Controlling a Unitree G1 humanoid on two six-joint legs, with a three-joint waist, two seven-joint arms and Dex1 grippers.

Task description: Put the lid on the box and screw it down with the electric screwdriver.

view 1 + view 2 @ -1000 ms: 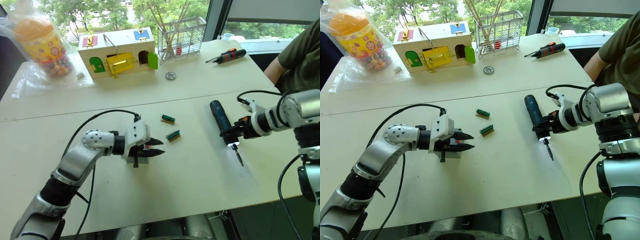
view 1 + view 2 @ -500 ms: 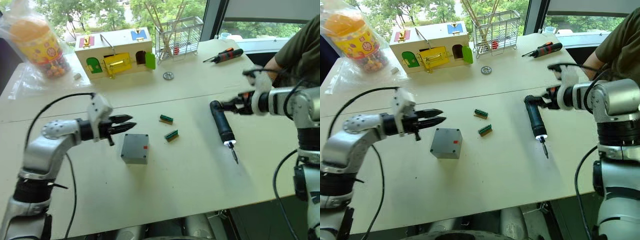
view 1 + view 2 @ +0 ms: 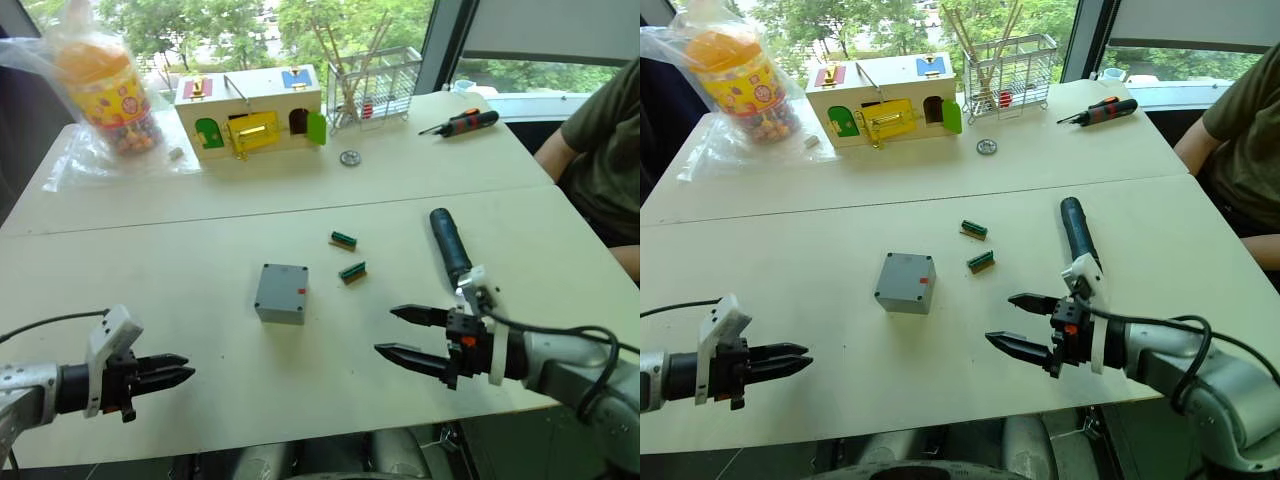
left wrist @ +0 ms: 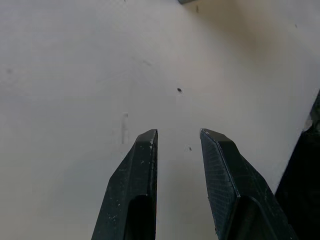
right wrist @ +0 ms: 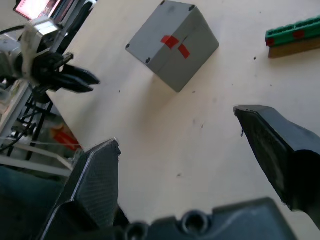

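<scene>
**Both grippers empty, box closed at mid-table**

I count one small square grey plastic box, one long black cylindrical electric screwdriver, two small green-and-brown terminal strips, one orange-and-black hand screwdriver, one round metal disc, one wooden latch box with coloured doors, one wire rack holding sticks and one bagged orange-lidded jar of sweets.

The grey box sits near the middle of the white table, its flat grey lid on top with a fastener hole showing at each visible corner. A red mark shows on the side facing my right wrist camera, running across the seam between lid and body.

The electric screwdriver lies flat on the table to the right of the box, well apart from it, handle end pointing away from me. Its near end is hidden behind my right gripper, so I cannot see the bit. That gripper hovers low over the table with its two black fingers spread wide, holding nothing. My left gripper is at the near left edge, well apart from the box, fingers a narrow gap apart and empty.

The two terminal strips lie between the box and the electric screwdriver. A person's arm in a dark green sleeve rests at the far right edge.
</scene>
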